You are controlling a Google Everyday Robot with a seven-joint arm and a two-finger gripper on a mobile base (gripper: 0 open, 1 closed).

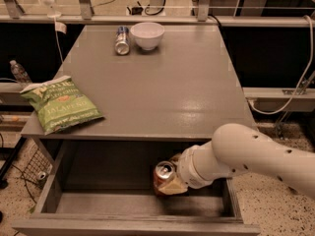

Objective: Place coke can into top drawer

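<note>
The red coke can (162, 177) with its silver top stands inside the open top drawer (123, 205) of the grey table, right of the drawer's middle. My gripper (172, 183) reaches in from the right on the white arm (256, 156) and its pale fingers (175, 186) wrap the can's right side and lower body. The can looks upright, at or just above the drawer floor; I cannot tell whether it touches.
On the tabletop (157, 87) lie a green chip bag (59, 104) at the left edge, a silver-and-blue can (121, 40) on its side and a white bowl (147, 35) at the back. A water bottle (18, 73) and a wire basket (34, 168) stand left of the table.
</note>
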